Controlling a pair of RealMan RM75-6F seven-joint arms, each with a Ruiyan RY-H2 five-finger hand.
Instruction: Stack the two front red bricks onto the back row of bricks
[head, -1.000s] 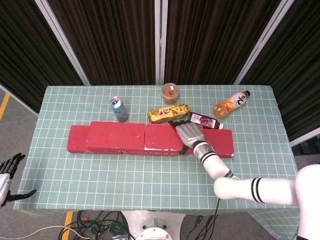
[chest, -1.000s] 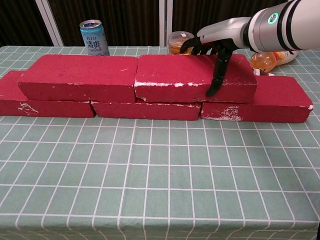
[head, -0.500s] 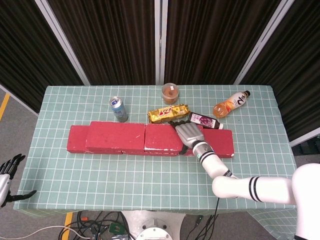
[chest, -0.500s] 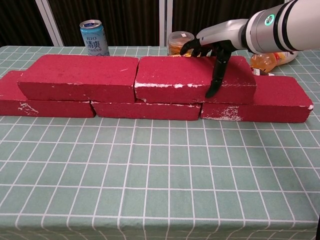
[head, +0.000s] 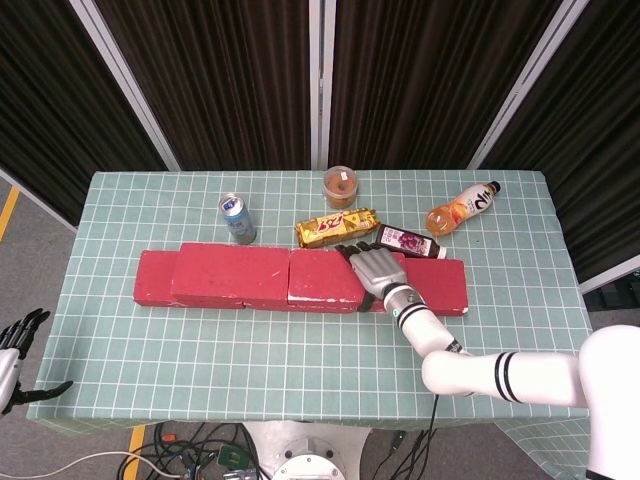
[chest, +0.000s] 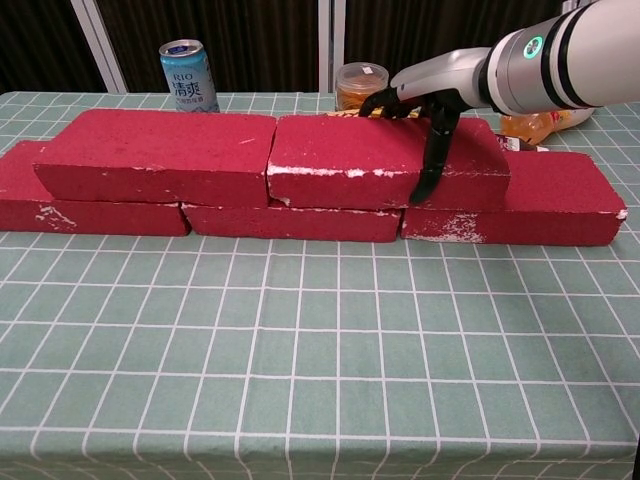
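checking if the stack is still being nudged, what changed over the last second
The right hand, gripping the upper right red brick, slid it slightly left, against the upper left red brick. The bottom row of three red bricks, the blue drink can and the left hand stayed put.

This looks like a robot test lab, not a home or shop. A bench (head: 150, 340) under a green checked cloth stands before dark ribbed panels (head: 230, 80) set in pale metal frames. Loose cables (head: 200, 445) lie on the grey floor below its front edge, beside a yellow floor line (head: 137, 437). Groceries sit as props: a drink can (head: 237, 217), a snack bar (head: 335, 227), a juice bottle (head: 462, 207).
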